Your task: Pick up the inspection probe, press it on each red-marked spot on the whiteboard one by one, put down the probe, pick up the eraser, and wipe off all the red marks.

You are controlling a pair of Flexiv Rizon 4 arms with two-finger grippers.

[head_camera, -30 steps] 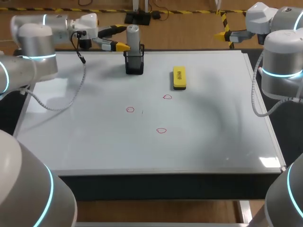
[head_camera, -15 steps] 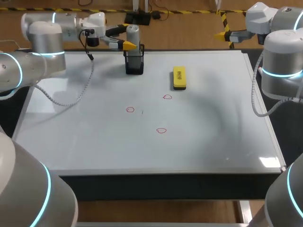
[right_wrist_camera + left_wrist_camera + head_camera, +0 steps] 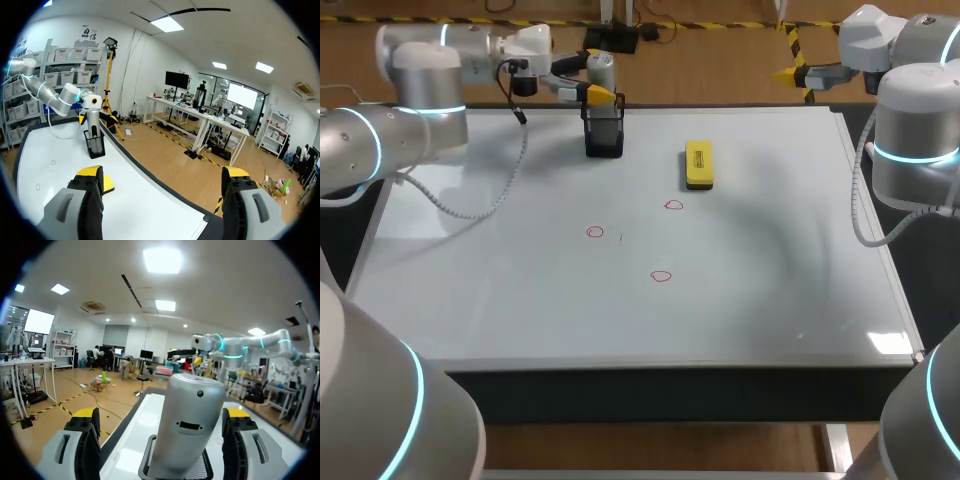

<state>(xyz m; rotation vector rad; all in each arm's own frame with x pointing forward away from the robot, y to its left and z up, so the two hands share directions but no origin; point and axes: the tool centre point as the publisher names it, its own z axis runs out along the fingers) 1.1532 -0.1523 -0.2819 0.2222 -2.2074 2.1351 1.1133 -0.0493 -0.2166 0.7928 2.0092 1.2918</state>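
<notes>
The probe (image 3: 601, 72) stands upright in a black holder (image 3: 604, 132) close to the far edge of the whiteboard (image 3: 770, 290), a little left of the middle. The left arm (image 3: 415, 105) comes in along that far edge, and the left gripper (image 3: 588, 82) sits level with the probe's grey head. In the left wrist view the left gripper's fingers (image 3: 84, 440) are spread wide on either side of the probe (image 3: 190, 425), with a gap on each side, so it grips nothing. The yellow eraser (image 3: 698, 164) lies flat to the right of the holder, well apart from it. Three red marks (image 3: 661, 276) sit near the board's middle, apart from one another, with broad bare board toward the near and right edges. The right arm (image 3: 915, 130) stands by the right edge, and the right gripper (image 3: 800, 72) hangs beyond the far right corner, off the board. In its wrist view the right gripper (image 3: 162, 172) is spread with nothing between its fingers.
</notes>
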